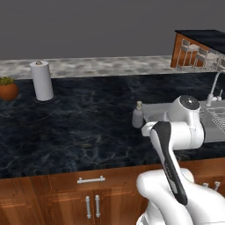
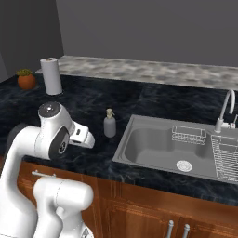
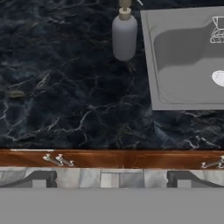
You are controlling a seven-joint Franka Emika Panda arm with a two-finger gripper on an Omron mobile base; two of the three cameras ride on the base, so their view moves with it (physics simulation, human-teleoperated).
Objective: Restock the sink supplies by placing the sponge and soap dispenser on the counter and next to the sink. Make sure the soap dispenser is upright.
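The soap dispenser, a grey bottle with a beige pump, stands upright on the black marble counter, just left of the steel sink. My gripper hangs open short of the counter's front edge, nearer than the dispenser, and nothing lies between its fingertips. The sponge is out of view.
A curved faucet and a wire rack sit at the sink's right. A paper towel roll and a potted plant stand far left. Wood cabinets with silver handles lie below.
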